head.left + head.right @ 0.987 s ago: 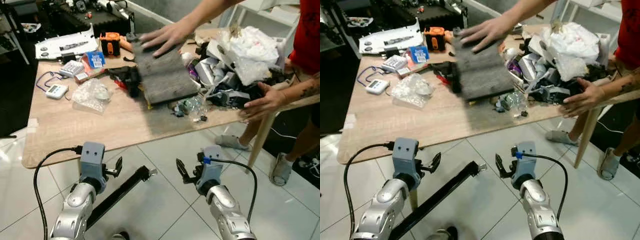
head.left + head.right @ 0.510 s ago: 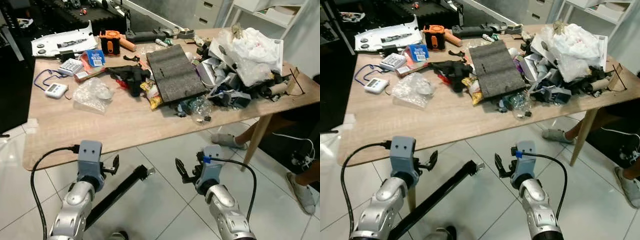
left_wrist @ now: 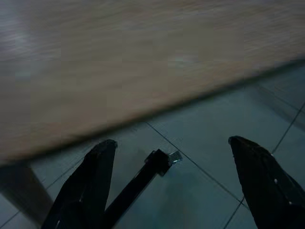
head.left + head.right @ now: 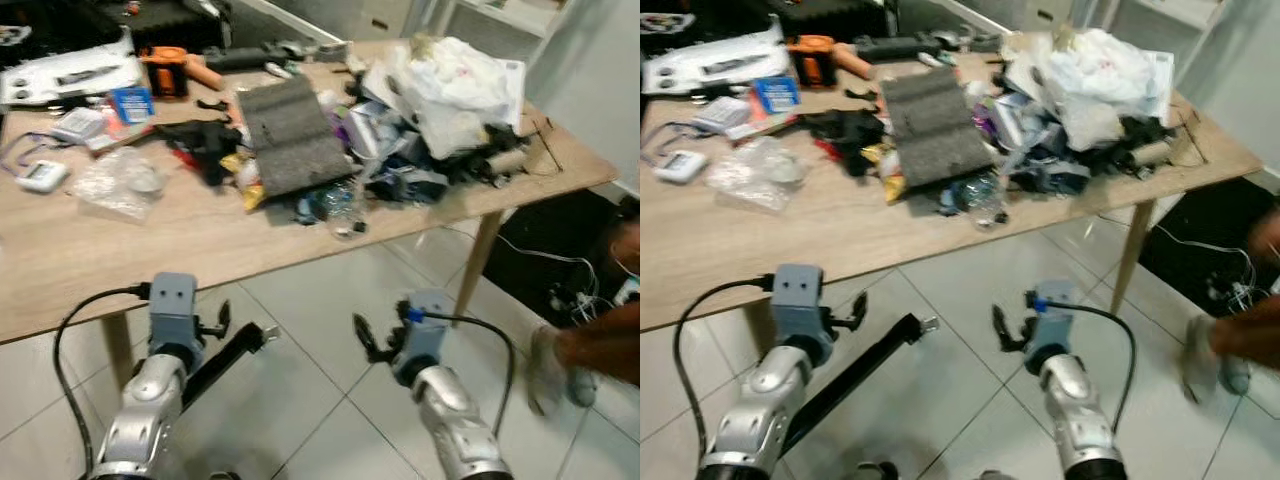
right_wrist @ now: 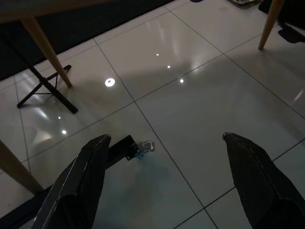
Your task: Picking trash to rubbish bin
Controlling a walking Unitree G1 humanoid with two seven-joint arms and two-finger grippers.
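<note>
Currently I stand at the near edge of one wooden surface (image 4: 120, 250), both arms held low over the tiled floor (image 4: 330, 330); I judge this a ready posture, since no trash is yet within reach and no rubbish bin can be made out.

Largest item first: one heap of trash (image 4: 440, 110), white bags and crumpled packaging, sits toward the far right corner of the surface. It is piled, not spread, which I read as gathered for disposal.

One dark grey slab (image 4: 285, 135), rough-textured, lies near the middle of the surface, tilted up on the small litter under it.

One crumpled clear plastic bag (image 4: 115, 180) lies toward the left edge, apart from the heap.

One orange tool (image 4: 170, 68) stands near the far edge. One small white device (image 4: 38, 177) lies at the left edge.

One black bar (image 4: 225, 352) with a metal tip slants across the floor beneath my left arm.

Two end effectors are counted. My left end effector (image 3: 176, 186) hangs just below the near edge of the surface, fingers spread wide, holding nothing. My right end effector (image 5: 167, 181) hangs over bare tile, fingers likewise spread, holding nothing.

One person's limb, blurred, shows beyond the right edge of the surface.
</note>
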